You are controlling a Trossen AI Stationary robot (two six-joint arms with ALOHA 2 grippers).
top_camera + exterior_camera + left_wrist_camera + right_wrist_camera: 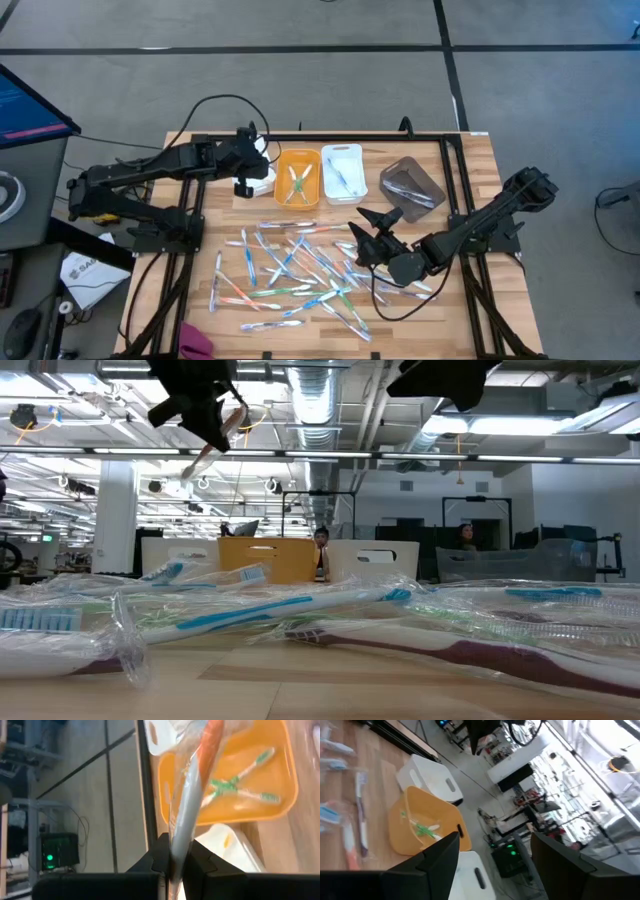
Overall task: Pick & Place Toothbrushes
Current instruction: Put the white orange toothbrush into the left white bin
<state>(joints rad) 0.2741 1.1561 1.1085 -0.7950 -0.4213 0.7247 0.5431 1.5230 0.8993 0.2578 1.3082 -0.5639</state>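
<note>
We see the left tool clamped on an orange-and-white wrapped toothbrush beside the orange bin, while the right tool hangs open over the toothbrushes scattered across the wooden surface.

Wrapped toothbrushes scattered flat on wood; two green ones in orange bin.
</note>
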